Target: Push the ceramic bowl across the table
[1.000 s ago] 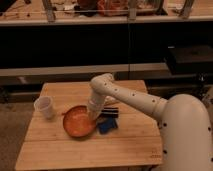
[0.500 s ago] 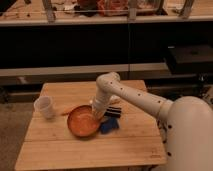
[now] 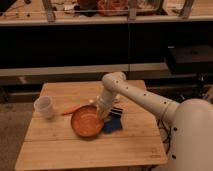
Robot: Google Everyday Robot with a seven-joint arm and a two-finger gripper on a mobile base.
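An orange ceramic bowl (image 3: 88,121) sits on the wooden table (image 3: 55,147), near its middle. My white arm reaches in from the right and bends down to the bowl. My gripper (image 3: 101,113) is at the bowl's right rim, touching or nearly touching it. The arm hides part of the rim.
A white plastic cup (image 3: 44,107) stands at the table's left. An orange stick-like object (image 3: 70,110) lies between the cup and the bowl. A blue item (image 3: 113,124) and a dark object (image 3: 117,112) lie just right of the bowl. Dark shelving stands behind the table.
The bowl has slid to the right across the table with my gripper at its right rim. The arm has swung right with it.
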